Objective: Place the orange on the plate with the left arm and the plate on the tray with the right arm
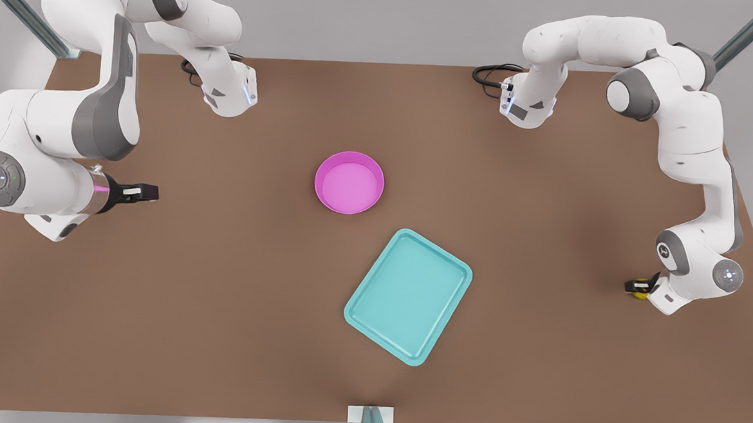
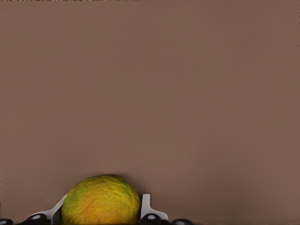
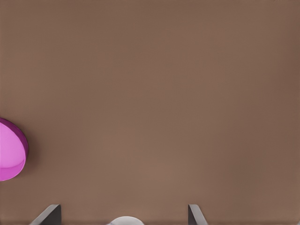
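Left gripper (image 1: 638, 288), low at the table's edge on the front view's right, has its fingers (image 2: 146, 206) pressed against both sides of the orange (image 2: 101, 200); nothing else lies near it. Right gripper (image 1: 147, 192) waits on the front view's left, fingers (image 3: 48, 215) spread apart and empty. The pink plate (image 1: 349, 182) sits off to its side, the teal tray (image 1: 409, 296) beyond, just apart from the plate.

Two white arms (image 1: 690, 125), grey joint covers, black cables at bases, black fingers (image 1: 139, 192), round lit end caps
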`<state>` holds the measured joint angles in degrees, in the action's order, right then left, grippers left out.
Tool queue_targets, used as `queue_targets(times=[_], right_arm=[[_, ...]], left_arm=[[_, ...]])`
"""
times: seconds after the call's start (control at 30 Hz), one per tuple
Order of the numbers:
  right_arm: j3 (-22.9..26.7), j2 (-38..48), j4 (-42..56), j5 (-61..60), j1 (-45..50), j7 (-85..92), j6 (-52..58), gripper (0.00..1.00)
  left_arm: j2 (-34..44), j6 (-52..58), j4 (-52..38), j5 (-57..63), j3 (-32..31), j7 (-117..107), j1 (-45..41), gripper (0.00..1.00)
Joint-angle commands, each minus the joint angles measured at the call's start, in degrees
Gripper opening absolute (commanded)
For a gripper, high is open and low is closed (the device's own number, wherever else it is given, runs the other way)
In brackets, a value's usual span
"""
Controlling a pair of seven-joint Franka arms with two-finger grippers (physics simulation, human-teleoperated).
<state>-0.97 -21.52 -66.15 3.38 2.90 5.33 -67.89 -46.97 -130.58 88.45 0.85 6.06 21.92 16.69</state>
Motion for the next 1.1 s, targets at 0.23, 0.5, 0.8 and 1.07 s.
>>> queue_targets(times=[0.23, 0.5, 0.8, 1.07], right_arm=[[0.00, -0.19, 0.06, 1.01, 0.53, 0.30, 0.12, 1.00], [0.09, -0.37, -0.38, 1.45, 0.53, 1.62, 0.12, 1.00], [0.00, -1.33, -0.82, 0.66, 0.18, 1.71, 0.21, 1.00], [0.00, -1.77, -4.51, -9.97, 0.88, 1.35, -0.14, 1.00]], left_arm=[[12.25, 8.76, 8.23, -0.15, -4.47, -15.77, -10.27, 0.70], [13.14, 22.74, -1.17, -5.42, -5.62, -56.46, -55.45, 0.70], [4.69, 23.71, -11.02, -7.44, -13.18, -73.60, -60.82, 0.72], [4.26, 24.59, -10.84, -12.01, -13.18, -73.87, -64.33, 1.00]])
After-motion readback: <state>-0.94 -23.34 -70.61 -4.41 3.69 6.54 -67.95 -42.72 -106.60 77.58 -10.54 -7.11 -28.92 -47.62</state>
